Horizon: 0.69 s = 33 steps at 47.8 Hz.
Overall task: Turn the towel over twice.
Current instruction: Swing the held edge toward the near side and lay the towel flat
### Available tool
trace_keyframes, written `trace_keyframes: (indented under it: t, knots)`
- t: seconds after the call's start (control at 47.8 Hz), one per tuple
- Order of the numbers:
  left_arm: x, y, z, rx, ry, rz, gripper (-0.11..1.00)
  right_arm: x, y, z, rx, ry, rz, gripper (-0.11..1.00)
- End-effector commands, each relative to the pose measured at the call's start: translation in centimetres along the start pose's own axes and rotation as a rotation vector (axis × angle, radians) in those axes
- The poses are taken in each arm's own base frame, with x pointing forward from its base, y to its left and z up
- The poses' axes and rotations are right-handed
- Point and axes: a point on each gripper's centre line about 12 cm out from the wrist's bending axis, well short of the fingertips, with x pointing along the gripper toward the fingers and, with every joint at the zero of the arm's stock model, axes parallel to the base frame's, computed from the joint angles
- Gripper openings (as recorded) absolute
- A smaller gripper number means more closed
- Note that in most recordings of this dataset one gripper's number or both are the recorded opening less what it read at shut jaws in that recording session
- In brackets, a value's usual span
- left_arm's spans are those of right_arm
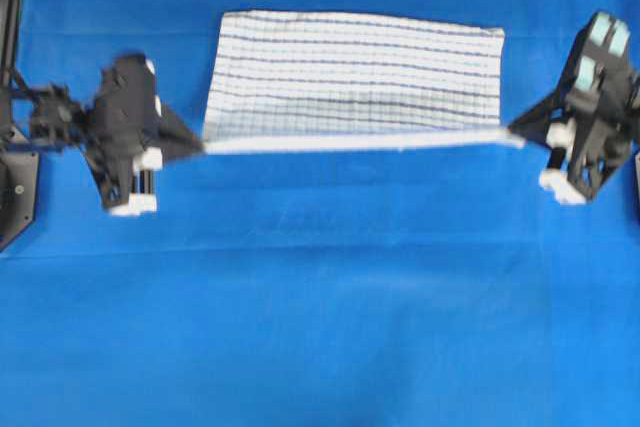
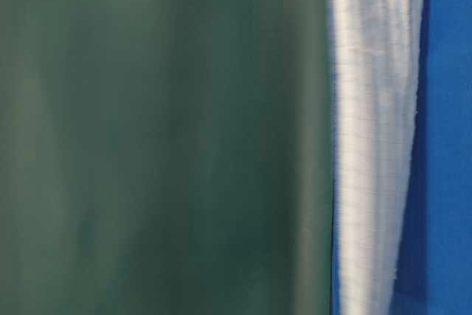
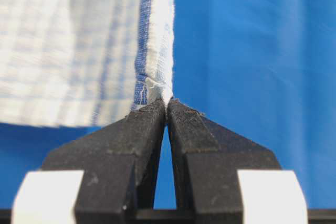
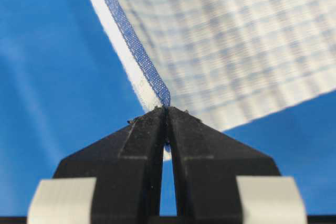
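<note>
The towel (image 1: 355, 72), white with dark and light blue stripes, is stretched between both arms, its near hem pulled taut in a straight line. My left gripper (image 1: 203, 146) is shut on the towel's near left corner. In the left wrist view the hem (image 3: 160, 51) runs straight up out of my left gripper (image 3: 167, 103). My right gripper (image 1: 512, 132) is shut on the near right corner. The right wrist view shows the towel (image 4: 236, 40) spreading away from my right gripper (image 4: 167, 109). At table level the towel (image 2: 372, 145) hangs raised off the covering.
The blue table covering (image 1: 320, 307) spreads wide in front of the towel. Black arm bases stand at the far left edge (image 1: 18, 187) and the far right edge. A dark green wall (image 2: 147, 138) backs the table-level view.
</note>
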Motion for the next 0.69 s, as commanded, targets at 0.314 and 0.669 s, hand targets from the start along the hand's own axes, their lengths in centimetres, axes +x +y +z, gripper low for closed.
trace_keyframes:
  t: [0.314,0.669]
  knots:
    - [2.2,-4.6,-1.1,-0.030,0.079,-0.123,0.02,2.1,6.1,-3.1,-0.002,0.158,0.109,0.04]
    - [3.0,-6.1,-1.1,-0.017,0.101,-0.159,0.02,2.8,8.3,-4.1,-0.009,0.209,0.127,0.04]
